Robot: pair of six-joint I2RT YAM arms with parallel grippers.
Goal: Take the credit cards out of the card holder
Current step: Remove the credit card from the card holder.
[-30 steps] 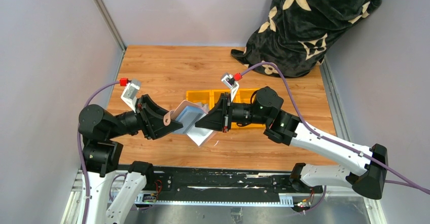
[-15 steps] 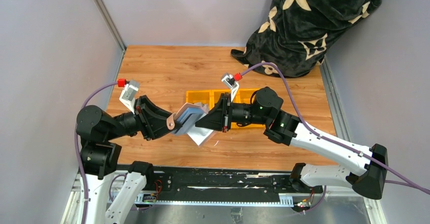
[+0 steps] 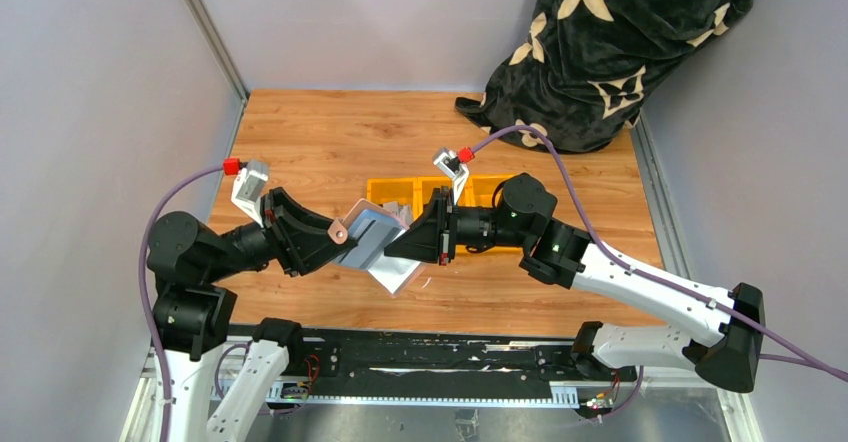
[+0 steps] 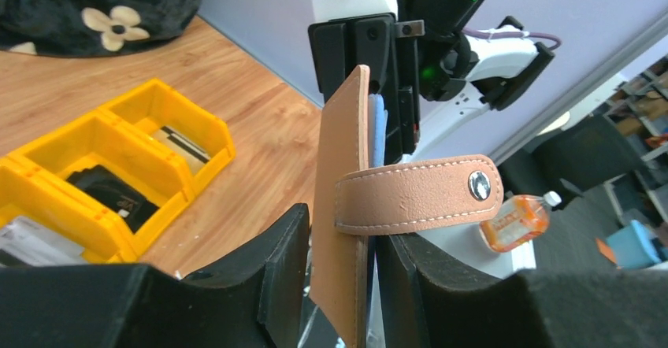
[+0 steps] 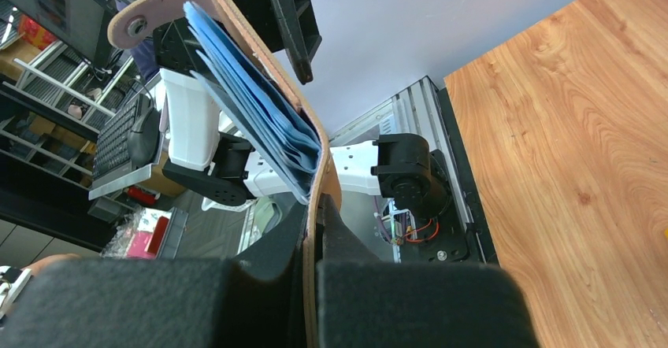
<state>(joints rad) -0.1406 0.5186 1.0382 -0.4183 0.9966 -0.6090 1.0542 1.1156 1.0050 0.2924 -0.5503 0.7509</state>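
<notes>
Only the right gripper (image 5: 315, 226) is pinching a card holder (image 3: 372, 234) flap midair, so tugging could yank it loose.

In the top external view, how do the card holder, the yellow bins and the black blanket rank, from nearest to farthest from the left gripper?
1. the card holder: between the left gripper's part-open fingers, mid-table.
2. the yellow bins: just behind the holder, slightly to the right.
3. the black blanket: at the far right corner, clearly farthest.
</notes>
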